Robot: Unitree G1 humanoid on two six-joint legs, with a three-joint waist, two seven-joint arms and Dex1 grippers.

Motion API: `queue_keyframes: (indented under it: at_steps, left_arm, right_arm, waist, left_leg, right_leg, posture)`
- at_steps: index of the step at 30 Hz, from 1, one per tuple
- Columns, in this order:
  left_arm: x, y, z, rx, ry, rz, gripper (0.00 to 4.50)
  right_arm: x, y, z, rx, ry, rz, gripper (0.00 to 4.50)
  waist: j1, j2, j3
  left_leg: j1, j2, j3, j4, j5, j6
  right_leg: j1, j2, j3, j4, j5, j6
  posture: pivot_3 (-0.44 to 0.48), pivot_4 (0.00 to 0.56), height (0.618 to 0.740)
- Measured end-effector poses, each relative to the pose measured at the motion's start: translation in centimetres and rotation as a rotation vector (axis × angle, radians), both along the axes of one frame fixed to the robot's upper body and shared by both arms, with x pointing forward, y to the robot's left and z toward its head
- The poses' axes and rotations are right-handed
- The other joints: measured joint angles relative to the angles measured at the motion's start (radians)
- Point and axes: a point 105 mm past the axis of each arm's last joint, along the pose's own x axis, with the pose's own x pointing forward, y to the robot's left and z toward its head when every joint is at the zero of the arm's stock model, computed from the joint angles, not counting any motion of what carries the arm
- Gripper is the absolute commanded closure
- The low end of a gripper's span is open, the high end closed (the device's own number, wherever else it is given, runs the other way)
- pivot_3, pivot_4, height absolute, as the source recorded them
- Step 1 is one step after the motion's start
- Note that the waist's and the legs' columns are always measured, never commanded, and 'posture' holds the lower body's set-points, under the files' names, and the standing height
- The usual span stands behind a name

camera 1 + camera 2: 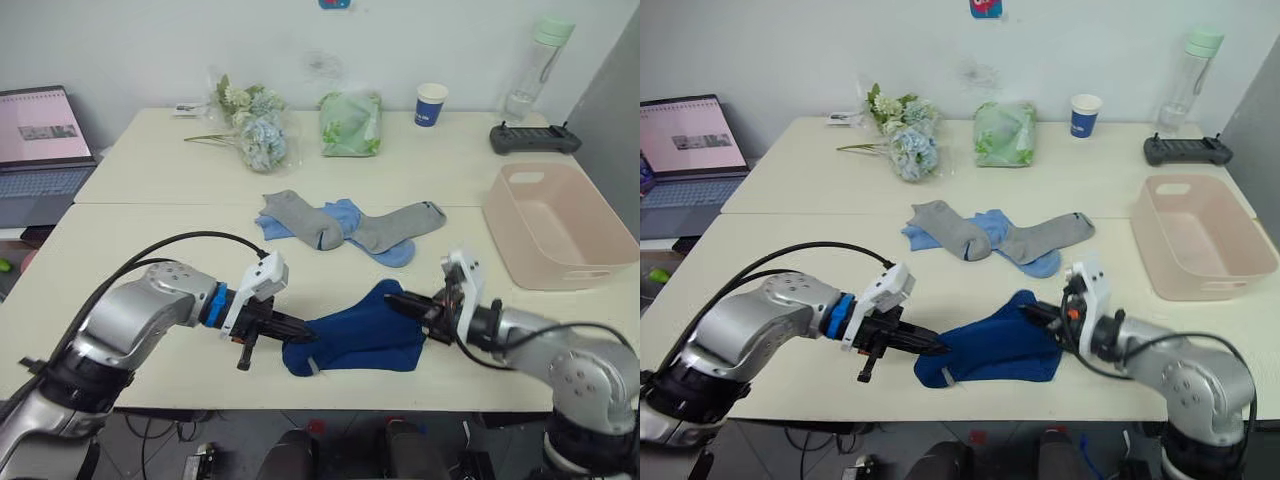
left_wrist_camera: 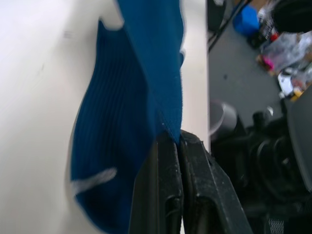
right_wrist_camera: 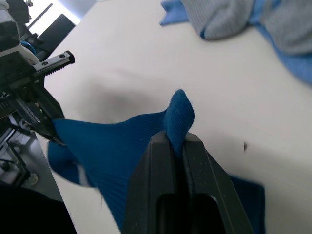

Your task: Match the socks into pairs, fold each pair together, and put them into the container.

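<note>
We see our left end effector [image 1: 300,327] clamped on one edge of the dark navy socks [image 1: 360,335], its two black fingers [image 2: 170,195] pressed together with the blue knit pinched between them, while our right end effector [image 1: 397,300] is likewise closed on the opposite edge, a fold of the same fabric bunched up between its fingers [image 3: 161,161]. The navy socks lie near the front edge of the table [image 1: 170,240], spread between our two end effectors, with a small pale mark showing near the lower corner by the left end effector; whether they are one sock or two laid together we cannot tell for certain. Further back, near the middle of the table, the two grey socks [image 1: 385,228] lie overlapping the two light blue socks [image 1: 345,213] in a loose heap. The pale pink container [image 1: 555,225] sits at our right, well apart from the navy socks. Along the far side of the table stand a bunch of flowers [image 1: 255,130], a green bag [image 1: 350,123], a blue paper cup [image 1: 431,104], a clear bottle [image 1: 535,65] and a dark controller [image 1: 534,138], and a laptop [image 1: 40,140] sits off to our left
</note>
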Motion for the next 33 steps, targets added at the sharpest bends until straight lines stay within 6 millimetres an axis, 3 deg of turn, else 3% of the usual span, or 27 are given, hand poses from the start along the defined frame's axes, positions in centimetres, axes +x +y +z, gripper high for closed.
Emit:
queue_keyframes:
  at_steps: [7, 10, 11, 13, 18, 25, 29, 33]
  left_arm:
    - [3.1, -1.5, -2.0, 0.065, -0.053, -0.047, 4.47]
    - [4.4, -2.0, -2.0, 0.076, -0.112, -0.058, 4.5]
    - [4.8, -2.1, -1.9, 0.079, -0.133, -0.061, 4.3]
    - [5.6, -2.1, -1.7, 0.086, -0.167, -0.057, 3.85]
    - [6.8, -1.5, -2.3, 0.114, -0.235, -0.024, 2.23]
    - [8.6, -1.1, -1.2, 0.08, -0.456, 0.054, 0.03]
    - [6.4, -1.2, 0.8, -0.021, -0.564, 0.033, 0.03]
    - [3.1, -0.4, 0.8, -0.026, -0.619, -0.022, 0.03]
  right_arm:
    - [0.1, -0.6, -1.0, -0.032, 0.028, -0.128, 4.5]
    - [0.5, -0.9, -0.8, -0.038, 0.014, -0.165, 3.71]
    - [0.8, -0.9, -0.6, -0.037, 0.0, -0.171, 3.37]
    - [1.3, -1.2, -0.4, -0.04, -0.023, -0.182, 2.68]
    - [2.6, -2.2, 1.2, -0.084, -0.147, -0.172, 0.89]
    - [2.2, -2.9, 2.0, -0.312, -0.369, 0.13, 0.88]
    - [1.7, -3.9, 1.1, -0.532, -0.552, 0.412, 0.88]
    - [1.5, -5.1, -0.2, -0.644, -0.658, 0.604, 0.88]
  waist:
    - [-0.001, 0.0, 0.0]
    - [-0.003, 0.0, 0.0]
    - [-0.004, 0.0, 0.0]
    - [-0.005, 0.0, 0.0]
    - [-0.004, 0.0, 0.0]
    - [-0.005, -0.001, 0.0]
    - [-0.007, -0.002, 0.001]
    - [-0.005, -0.002, 0.001]
  left_leg:
    - [0.0, -0.001, 0.001, 0.0, 0.0, 0.0]
    - [0.0, -0.001, 0.001, 0.0, 0.0, 0.0]
    - [0.0, 0.0, 0.001, 0.0, 0.0, 0.0]
    - [0.0, 0.0, 0.001, 0.0, 0.0, 0.0]
    - [0.0, -0.001, 0.001, 0.001, 0.0, 0.0]
    - [0.0, -0.001, 0.002, 0.001, 0.0, 0.0]
    - [0.0, 0.0, 0.003, 0.001, 0.0, 0.0]
    - [0.002, 0.0, 0.004, 0.001, 0.0, 0.0]
  right_leg:
    - [0.0, 0.002, 0.0, 0.0, 0.0, 0.0]
    - [-0.001, 0.002, 0.0, 0.0, 0.0, 0.0]
    - [-0.001, 0.001, 0.0, 0.0, 0.0, 0.0]
    - [-0.001, 0.001, 0.0, 0.001, 0.0, 0.0]
    - [-0.001, 0.002, 0.0, 0.0, 0.0, 0.001]
    - [0.0, 0.002, -0.001, 0.0, -0.001, 0.001]
    - [0.0, 0.001, -0.001, 0.0, -0.001, 0.003]
    - [0.002, -0.001, 0.0, 0.0, -0.001, 0.002]
  posture:
    - [0.0, 0.15, 0.74]
    - [0.0, 0.15, 0.74]
    - [0.0, 0.15, 0.74]
    - [0.0, 0.15, 0.74]
    - [0.0, 0.15, 0.74]
    - [0.0, 0.15, 0.74]
    - [0.0, 0.15, 0.74]
    - [0.0, 0.15, 0.74]
